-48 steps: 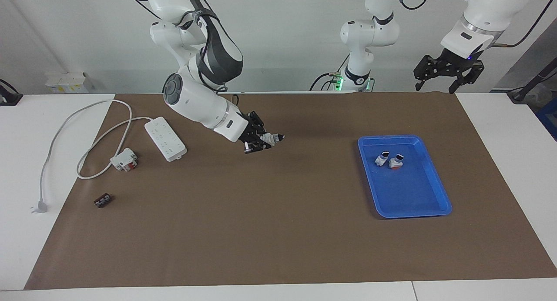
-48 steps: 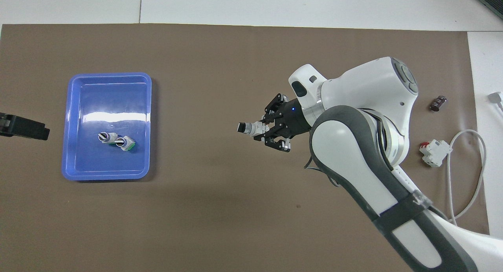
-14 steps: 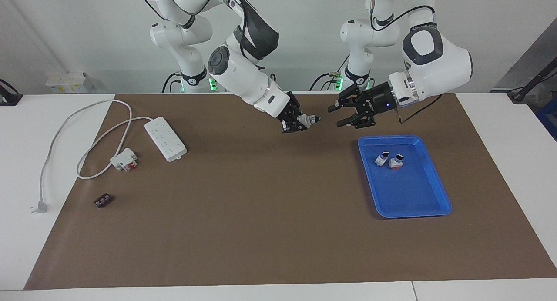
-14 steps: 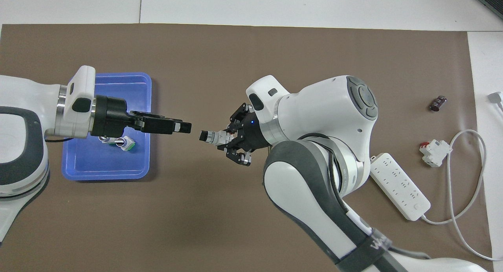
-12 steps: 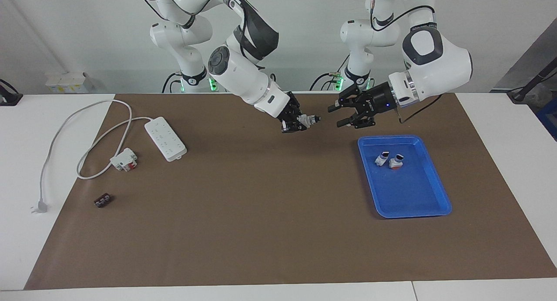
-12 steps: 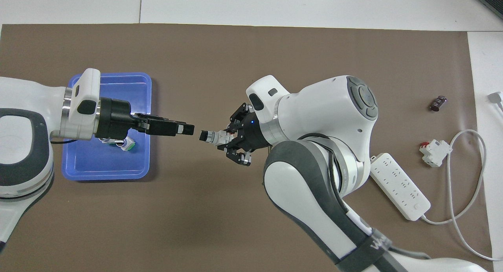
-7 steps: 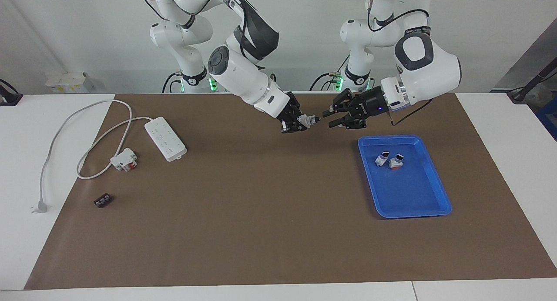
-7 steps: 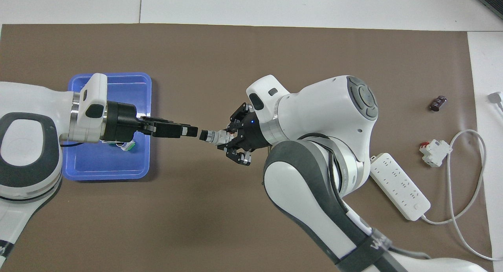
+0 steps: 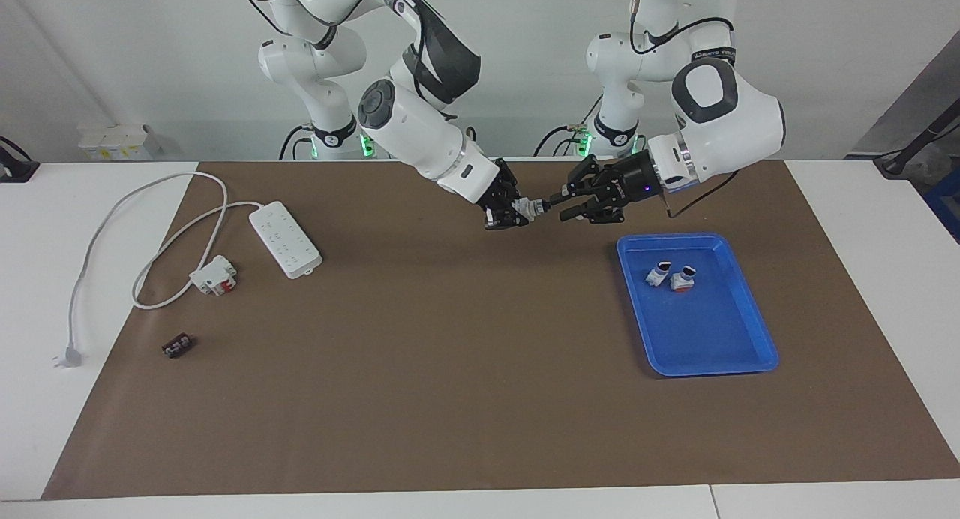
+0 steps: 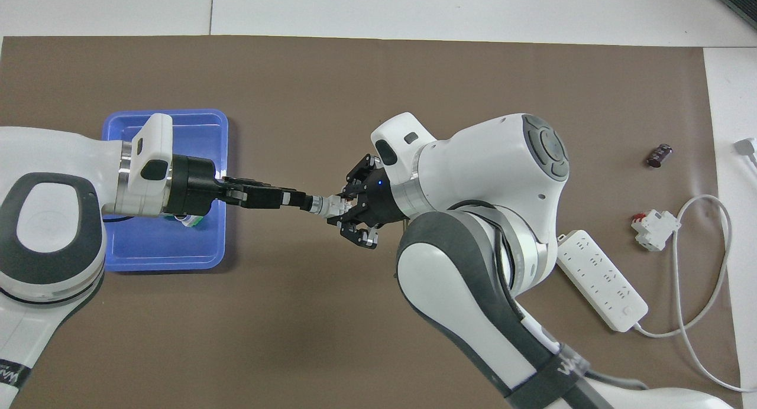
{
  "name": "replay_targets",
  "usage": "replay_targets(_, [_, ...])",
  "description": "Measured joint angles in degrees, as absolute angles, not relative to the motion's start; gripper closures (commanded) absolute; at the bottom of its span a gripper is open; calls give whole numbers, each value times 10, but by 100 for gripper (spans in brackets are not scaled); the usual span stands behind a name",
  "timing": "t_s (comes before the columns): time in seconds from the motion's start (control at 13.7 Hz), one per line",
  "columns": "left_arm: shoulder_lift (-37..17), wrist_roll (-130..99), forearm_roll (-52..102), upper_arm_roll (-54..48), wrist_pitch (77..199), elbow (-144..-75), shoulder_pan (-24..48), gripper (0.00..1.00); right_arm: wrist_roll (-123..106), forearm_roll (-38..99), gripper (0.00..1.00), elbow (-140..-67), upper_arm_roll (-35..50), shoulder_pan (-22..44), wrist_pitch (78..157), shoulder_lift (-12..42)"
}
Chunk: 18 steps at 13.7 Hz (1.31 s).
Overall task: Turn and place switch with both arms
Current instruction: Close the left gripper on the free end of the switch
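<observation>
- Brown paper matting (image 9: pixel 465 399) covers the white table, with a shallow blue plastic tray (image 9: pixel 739 354) toward the left arm's end holding two more small switches.
- Above the mat near the robots, the thumb-sized white knob switch with a black tip (image 9: pixel 534 205) hangs in the air — the right arm's black two-finger gripper (image 9: pixel 511 208) is clamped on its body.
- Its long axis lies roughly level, black tip pointing toward the left arm's black gripper (image 9: pixel 559 204), which meets it end-on.
- Whether the left fingers are already tight on the tip I cannot tell; they look close around it, perhaps touching.
- Step in hand, as I judge it: the mid-air handover, the left taking hold of the tip.
- Next move calls for a firm left grip before the right lets go — then turning the switch and setting it in the tray.
</observation>
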<state>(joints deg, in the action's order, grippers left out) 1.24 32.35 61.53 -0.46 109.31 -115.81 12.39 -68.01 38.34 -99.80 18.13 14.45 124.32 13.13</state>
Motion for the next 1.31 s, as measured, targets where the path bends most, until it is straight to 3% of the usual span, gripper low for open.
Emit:
replay_targets(0.15, [12,324,617,-5,1093,-1159,125,78,-680,383,100,-998,181,144,1244,131])
replay_targets(0.29, [13,324,620,-5,1093,-1159,126,82,-679,383,100,-998,181,144,1244,132])
replay_targets(0.87, [14,324,620,-3,1095,-1160,131,76,-679,382,100,-998,181,145,1249,131])
replay_targets(0.95, [14,324,620,-3,1095,-1161,131,71,-678,382,100,-998,181,145,1251,131])
replay_targets(1.31, [14,324,621,-5,1102,-1167,134,79,-673,382,100,-999,181,146,1251,131])
